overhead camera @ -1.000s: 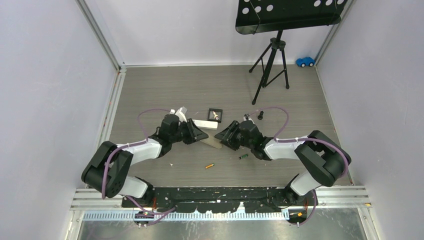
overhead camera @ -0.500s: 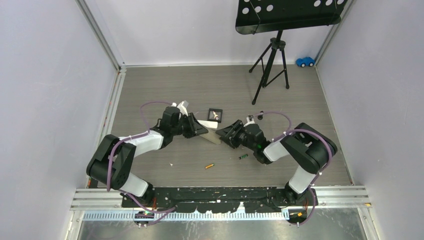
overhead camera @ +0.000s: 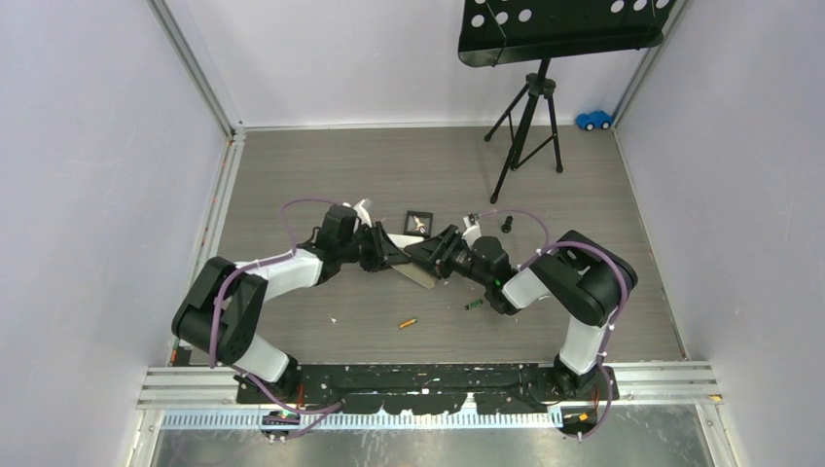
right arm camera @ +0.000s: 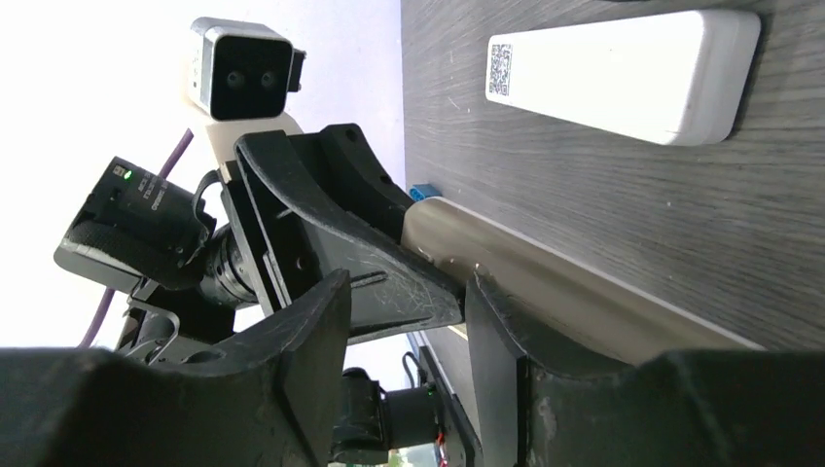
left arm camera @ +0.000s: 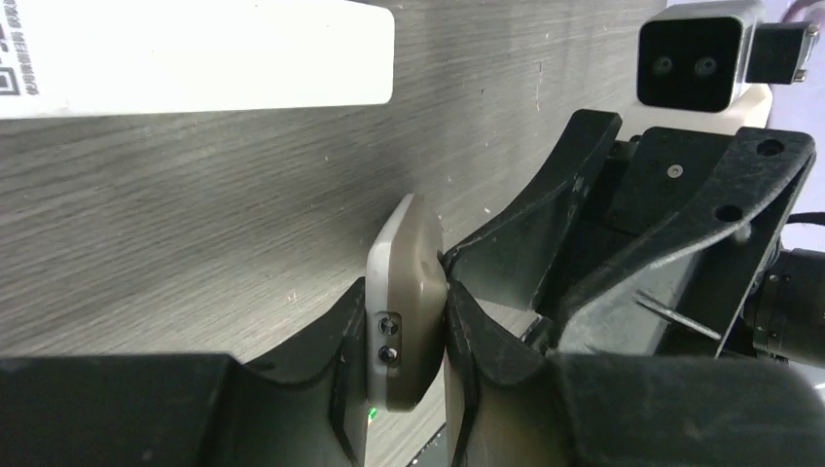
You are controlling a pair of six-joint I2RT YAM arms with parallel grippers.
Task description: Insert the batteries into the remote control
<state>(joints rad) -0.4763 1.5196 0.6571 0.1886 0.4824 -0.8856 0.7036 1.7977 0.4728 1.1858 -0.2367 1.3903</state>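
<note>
1. two arms meet at mid-table [overhead camera: 321, 175] over the remote control [overhead camera: 416, 275], which stands on one long edge rather than lying flat, its dull grey-beige back showing.
2. the left fingers [left arm camera: 482, 345] are clamped on it. the left wrist view shows one finger on each broad face near one end, and the rest of the body runs away from them toward the right arm.
3. the right fingers [right arm camera: 311, 331] face it from the opposite side, parted and closed on nothing. in the right wrist view only the left arm's black finger shows in the gap between them.
4. the relation that matters is that the remote's long axis runs past the outer side of one right finger and not through the gap. it looks to be touching that finger, but contact cannot be confirmed. the back is probably what the right arm must work on, and for that its fingers are offset to one side of the body.
5. an orange battery [overhead camera: 408, 322] and a green-and-black battery [overhead camera: 474, 305] lie loose on the table toward the arm bases, well apart from both sets of fingers. the right arm is nearer the green-and-black one, and neither battery is in hand.
6. a shorter white remote [right arm camera: 623, 73] lies flat just beyond the held one.
</note>
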